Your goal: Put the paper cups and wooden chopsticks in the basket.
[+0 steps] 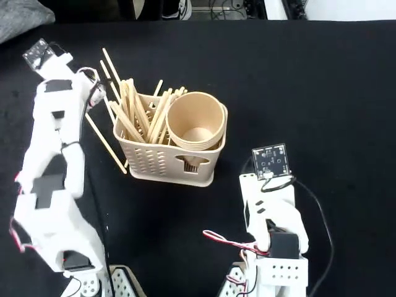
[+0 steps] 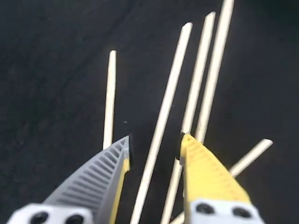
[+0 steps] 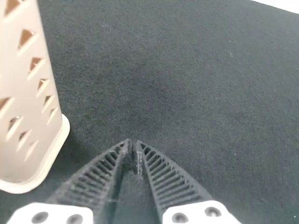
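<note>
Left claw (image 2: 155, 138) parted astride loose chopsticks (image 2: 171, 84); right claw (image 3: 133, 144) closed, empty, beside basket (image 3: 23, 93).

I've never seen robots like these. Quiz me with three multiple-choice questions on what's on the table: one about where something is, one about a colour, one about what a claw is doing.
1. Where are the tan paper cups?
A) Inside the beige perforated plastic basket
B) On top of an arm
C) Held in a gripper

2. On the left gripper, the fingers are:
A) both black
B) one grey, one yellow
C) both white

3. The right gripper is:
A) wide open
B) shut on a chopstick
C) shut and empty

Answers:
1 A: the high view shows the cups nested in one end of the basket.
2 B: the left wrist view shows a grey and a yellow finger, apart, over loose wooden chopsticks.
3 C: its black fingertips meet with nothing between them.
</note>
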`<action>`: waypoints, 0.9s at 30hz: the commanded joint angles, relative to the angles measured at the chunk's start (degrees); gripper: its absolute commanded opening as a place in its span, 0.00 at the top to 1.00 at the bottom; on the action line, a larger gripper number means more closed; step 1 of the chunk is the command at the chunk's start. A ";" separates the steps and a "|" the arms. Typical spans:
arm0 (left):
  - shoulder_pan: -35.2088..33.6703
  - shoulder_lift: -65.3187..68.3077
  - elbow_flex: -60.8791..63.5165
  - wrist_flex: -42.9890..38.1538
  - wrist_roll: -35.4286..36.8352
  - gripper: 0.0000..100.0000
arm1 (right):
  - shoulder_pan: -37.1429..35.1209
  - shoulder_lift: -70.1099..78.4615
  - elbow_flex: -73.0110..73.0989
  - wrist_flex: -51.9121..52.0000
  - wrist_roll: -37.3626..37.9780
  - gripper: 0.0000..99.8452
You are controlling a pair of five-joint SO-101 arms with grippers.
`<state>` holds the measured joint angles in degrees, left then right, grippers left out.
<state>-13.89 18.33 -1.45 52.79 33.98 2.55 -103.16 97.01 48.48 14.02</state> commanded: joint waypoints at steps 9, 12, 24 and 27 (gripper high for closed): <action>-4.00 26.73 -42.07 25.76 0.44 0.83 | 0.79 -3.21 -0.40 0.18 0.09 0.99; -4.00 32.35 -51.03 30.33 0.35 0.82 | 0.79 -3.21 -0.40 0.18 0.09 0.99; -4.44 50.20 -78.99 43.43 0.26 0.83 | 0.79 -3.21 -0.40 0.18 0.09 0.99; -5.23 52.75 -82.24 43.78 0.26 0.83 | 0.79 -3.21 -0.40 0.18 0.09 0.99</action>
<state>-17.49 70.11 -76.97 95.78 34.15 2.55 -103.16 97.01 48.48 14.02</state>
